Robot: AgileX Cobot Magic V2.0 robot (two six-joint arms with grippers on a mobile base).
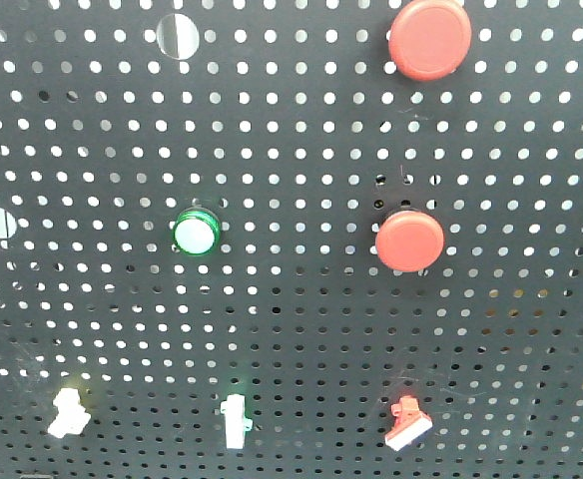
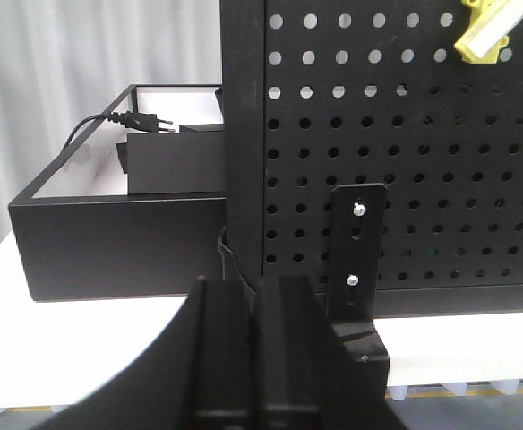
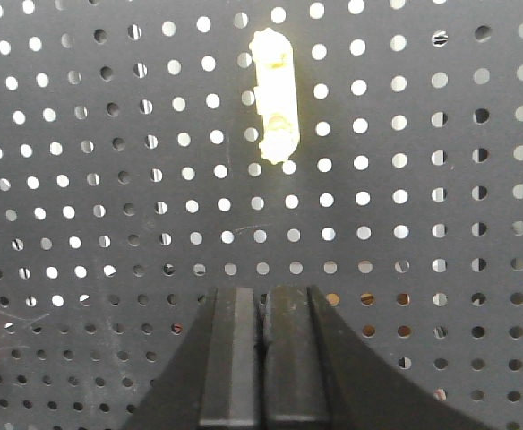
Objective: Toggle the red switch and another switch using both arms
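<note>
Both grippers are seen with jaws pressed together and nothing held: the left gripper (image 2: 260,296) is parked low at the pegboard's (image 2: 405,179) left edge, with the white switch (image 1: 69,413) up and to its right, well apart. The right gripper (image 3: 263,305) is faced at the board below a slim toggle (image 3: 273,94), while the red switch (image 1: 407,422) is not reached. Neither lever is touched, so both toggles are judged still to be done.

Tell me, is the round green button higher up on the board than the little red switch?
Yes, in the front view the green button sits mid-board, while the red switch is down in the bottom row.
</note>
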